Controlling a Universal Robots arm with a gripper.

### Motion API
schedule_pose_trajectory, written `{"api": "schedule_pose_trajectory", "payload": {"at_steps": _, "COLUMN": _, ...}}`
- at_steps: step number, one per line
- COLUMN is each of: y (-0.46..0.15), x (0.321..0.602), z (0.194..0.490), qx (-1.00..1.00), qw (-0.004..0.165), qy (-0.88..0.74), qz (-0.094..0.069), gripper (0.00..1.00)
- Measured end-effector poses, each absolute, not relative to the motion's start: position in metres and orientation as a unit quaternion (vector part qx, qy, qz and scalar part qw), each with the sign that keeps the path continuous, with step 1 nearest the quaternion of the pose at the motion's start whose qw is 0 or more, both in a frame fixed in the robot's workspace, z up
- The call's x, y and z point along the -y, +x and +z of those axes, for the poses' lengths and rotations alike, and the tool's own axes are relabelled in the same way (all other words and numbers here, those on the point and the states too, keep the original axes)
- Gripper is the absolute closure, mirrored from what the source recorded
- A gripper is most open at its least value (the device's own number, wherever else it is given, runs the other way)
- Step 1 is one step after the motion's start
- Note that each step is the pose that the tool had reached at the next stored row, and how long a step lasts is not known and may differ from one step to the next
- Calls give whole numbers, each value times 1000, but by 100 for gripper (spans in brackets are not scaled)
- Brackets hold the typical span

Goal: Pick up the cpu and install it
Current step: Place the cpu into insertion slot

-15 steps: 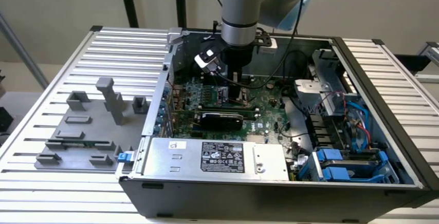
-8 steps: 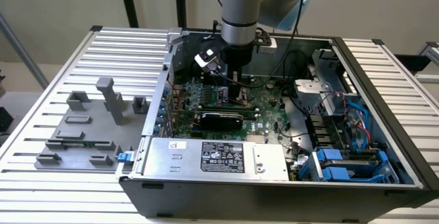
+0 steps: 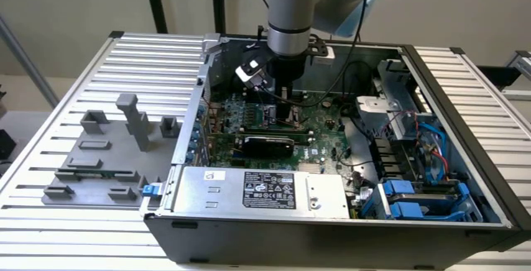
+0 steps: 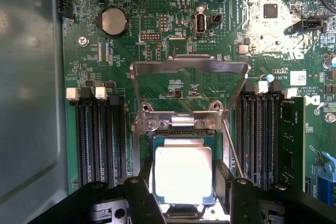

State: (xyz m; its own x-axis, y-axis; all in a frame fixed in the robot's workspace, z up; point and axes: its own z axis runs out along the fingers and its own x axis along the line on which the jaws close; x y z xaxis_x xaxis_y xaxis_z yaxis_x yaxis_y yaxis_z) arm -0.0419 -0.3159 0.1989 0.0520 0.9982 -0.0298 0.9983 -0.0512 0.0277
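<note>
The cpu (image 4: 182, 174) is a flat square chip with a bright silvery top. It sits level between my gripper's (image 4: 184, 178) two black fingers (image 4: 223, 177), which press against its opposite sides. It hangs directly over the motherboard's socket (image 4: 157, 136), very close to it. I cannot tell whether it touches the socket. The socket's metal load plate (image 4: 189, 66) is flipped up and its lever (image 4: 233, 153) stands free beside it. In the exterior view my gripper (image 3: 280, 100) reaches down into the open computer case (image 3: 332, 234), over the green motherboard (image 3: 324, 146).
Black memory slots (image 4: 100, 135) flank the socket, with one module (image 4: 291, 140) seated on the near side. The exterior view shows a power supply (image 3: 257, 190), cables, blue drive bays (image 3: 415, 199) and a black card (image 3: 265, 143). Grey fixture blocks (image 3: 108, 153) stand on the slatted table.
</note>
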Motion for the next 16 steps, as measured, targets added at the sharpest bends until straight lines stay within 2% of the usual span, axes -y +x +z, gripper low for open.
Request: {"api": "schedule_pose_trajectory", "payload": {"at_steps": 16, "y": -42, "x": 315, "z": 195, "qx": -689, "qw": 21, "qy": 725, "qz": -2, "gripper": 45}}
